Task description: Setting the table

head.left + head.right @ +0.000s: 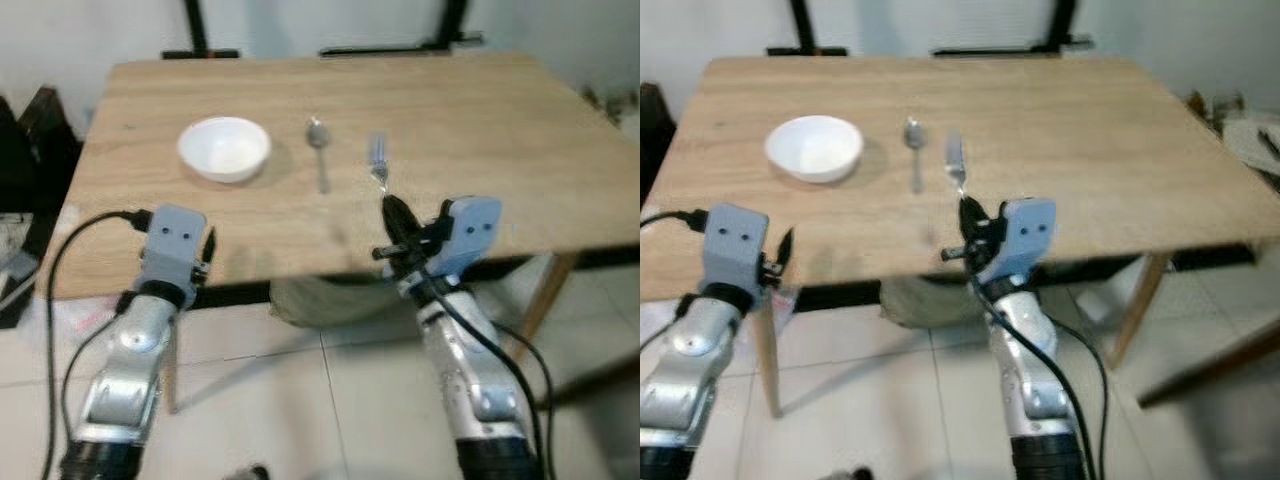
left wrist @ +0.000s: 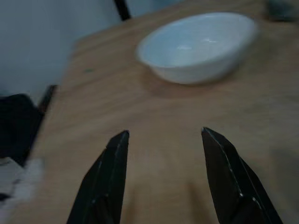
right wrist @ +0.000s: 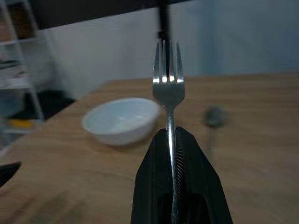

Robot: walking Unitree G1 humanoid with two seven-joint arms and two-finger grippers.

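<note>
The right gripper (image 3: 170, 140) is hovering over the near edge of the wooden tabletop (image 1: 480, 120), its fingers (image 3: 154, 186) pinching the handle of a metal fork (image 3: 168, 84). In the right wrist view the fork is standing out straight along the fingers, tines leading, so its long axis is running with the gripper and pointing away from the robot across the tabletop.

A white bowl (image 1: 224, 148) is sitting toward the robot's left, and a spoon (image 1: 320, 150) is lying just to its right, bowl end away from the robot and handle toward it. The fork's tines, seen from the head, are hanging to the right of the spoon and a little nearer the robot, roughly parallel to it.

That parallel line is what the coming move seems to turn on: the likely setting spot is beside the spoon, on its right, just ahead of the fingers, so the fork would probably need lowering more than turning. The right arm is the nearer one to that spot.

The left gripper (image 2: 163, 154) is waiting over the near left edge, its fingers (image 2: 107, 177) spread wide and holding nothing, with the bowl ahead of them.
</note>
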